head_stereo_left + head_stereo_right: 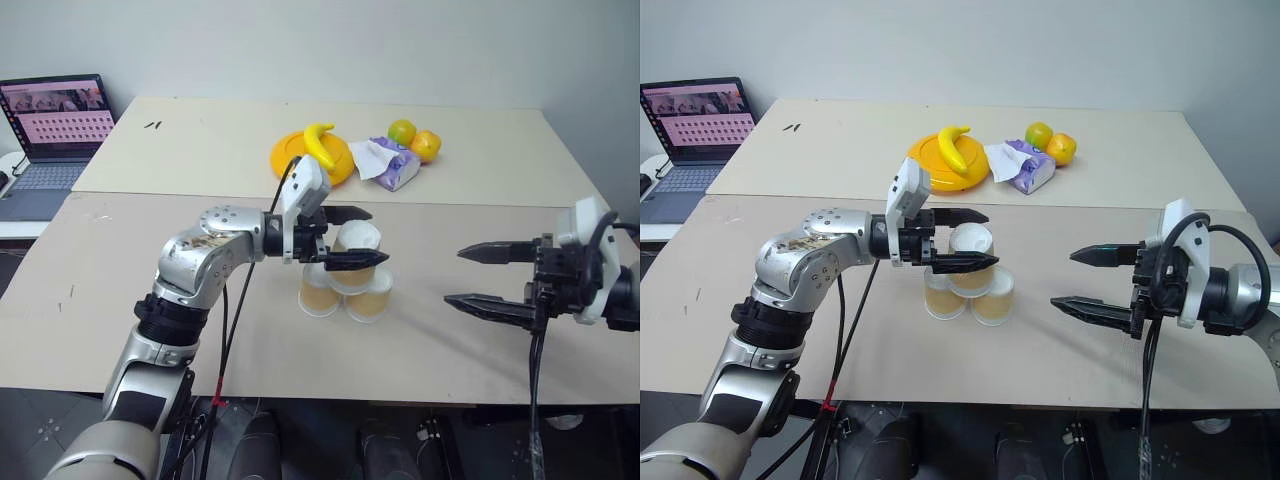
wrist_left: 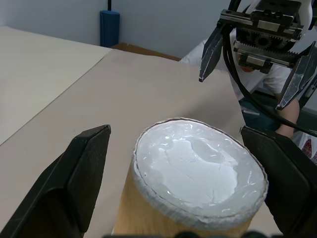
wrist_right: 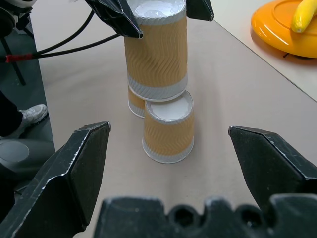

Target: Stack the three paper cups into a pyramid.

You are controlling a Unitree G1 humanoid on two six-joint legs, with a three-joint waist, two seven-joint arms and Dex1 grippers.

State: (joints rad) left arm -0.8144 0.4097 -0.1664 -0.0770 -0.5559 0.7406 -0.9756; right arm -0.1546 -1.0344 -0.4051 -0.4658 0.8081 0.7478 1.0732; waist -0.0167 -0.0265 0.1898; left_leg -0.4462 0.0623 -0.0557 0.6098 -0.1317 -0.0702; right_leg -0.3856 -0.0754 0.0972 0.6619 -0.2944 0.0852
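A: Cups were stacked two below, one on top. The top cup [image 1: 970, 240] sat upside down across the two lower cups [image 1: 970, 293], near the middle of the front table [image 1: 840, 350]. The left gripper [image 1: 962, 239] had its fingers spread wide to either side of that top cup, so it looked let go, though no view settled whether a pad was brushing the wall.

B: And the right gripper [image 1: 1088, 282]?

A: Wide apart too, holding nothing, well off at three o'clock from the stack.

B: How should the step be done, then?

A: In my judgement the release was the step in hand. The left gripper needed to draw straight back along its own fingers, toward nine o'clock, with no sideways drift, since a nudge on the top cup could tip it off the pair. The right could stay put.

B: What did the views differ on?

A: The left wrist view showed the top cup's white upturned base, with a gap between it and the left finger [image 2: 74, 173]. The right wrist view showed what the head views showed too: the top cup rested across both lower cups. The head views showed the yellow plate [image 1: 930, 160] with a banana [image 1: 956, 147] at twelve o'clock, beside a tissue packet [image 1: 1025, 167], fruit and a laptop [image 1: 690, 130].
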